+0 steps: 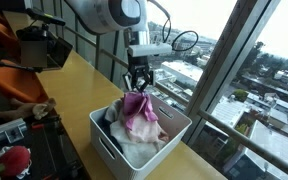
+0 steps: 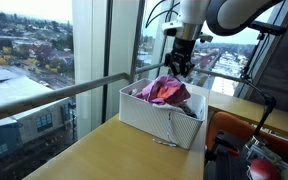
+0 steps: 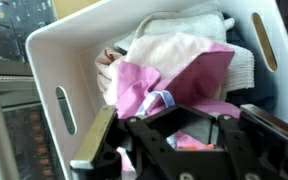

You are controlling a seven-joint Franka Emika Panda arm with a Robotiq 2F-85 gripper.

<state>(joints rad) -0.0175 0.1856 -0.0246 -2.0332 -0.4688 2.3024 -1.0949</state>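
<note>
Above the white laundry basket [image 1: 109, 150] on the wooden tabletop [image 1: 74, 75], we noted the gripper [image 1: 136, 84] clamped shut on a pink cloth [image 1: 137, 108], pinching it by an upper fold. Most of the cloth hung down and rested on the pile of other laundry inside the basket, a white towel [image 3: 184, 25] among it. Wrist view: only a small bunch of fabric appeared to sit between the fingers, so we judged the hold thin; a quick lift or swing could let it slide out. The trailing end lay draped over neighbouring pieces, so it might drag them up or snag the rim. The basket stood near the tabletop edge by the window [image 2: 94, 50]; a sideways tug could shift it that way. Whether the cloth was tangled below, we could not tell.
</note>
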